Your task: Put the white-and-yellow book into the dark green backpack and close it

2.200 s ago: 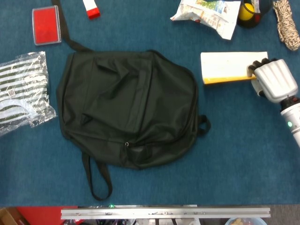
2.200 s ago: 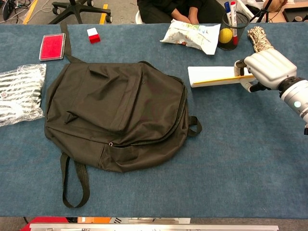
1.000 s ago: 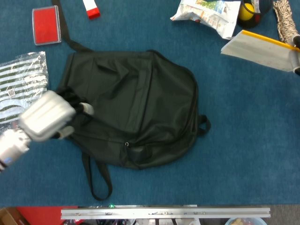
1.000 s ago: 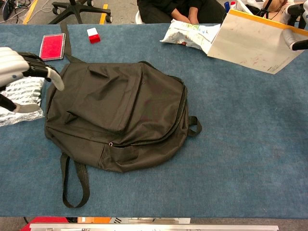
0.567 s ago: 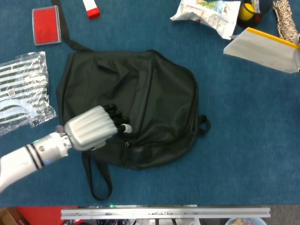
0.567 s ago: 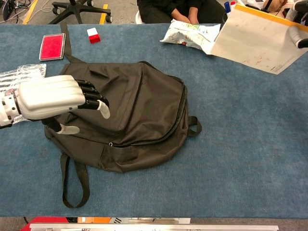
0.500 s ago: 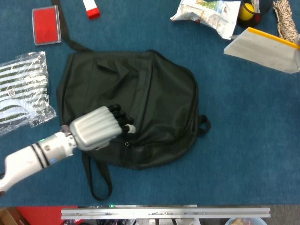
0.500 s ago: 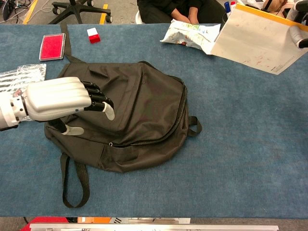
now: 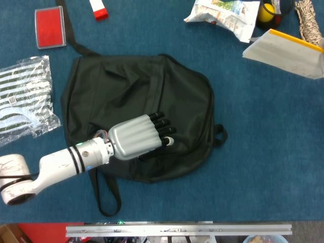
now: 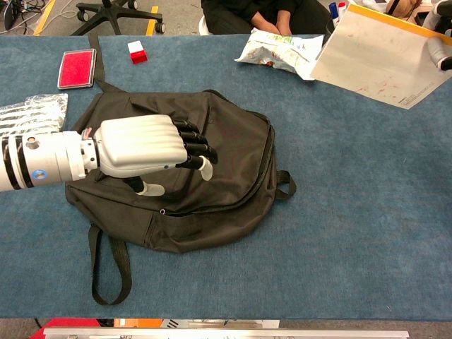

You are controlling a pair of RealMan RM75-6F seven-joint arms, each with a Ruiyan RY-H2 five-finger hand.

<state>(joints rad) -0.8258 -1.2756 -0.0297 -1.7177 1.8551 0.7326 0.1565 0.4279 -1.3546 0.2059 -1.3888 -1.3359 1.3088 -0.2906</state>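
Two robot hands share the work at this moment: the left robot hand [image 9: 136, 136] hovers over the lower part of the flat, dark green fabric backpack [image 9: 126, 96], empty, its fingers [image 10: 194, 145] loosely parted and bent downward. The right robot hand [image 10: 439, 42] sits mostly out of frame at the upper right and holds the thin white-and-yellow book [image 10: 378, 46] tilted in the air, well apart from the bag and above the blue carpeted surface [image 9: 263, 152].

My judgement is that the step in hand is opening the bag. The zipper seam [image 10: 233, 198] curves along the lower right edge and is already unzipped, so the left robot hand should take the loose edge of the opening and lift it while the limp fabric stays taut. The book should wait clear until the mouth gapes wide.

No brand or label is legible; the print on the crumpled snack bag [image 9: 225, 15] is too small to read.
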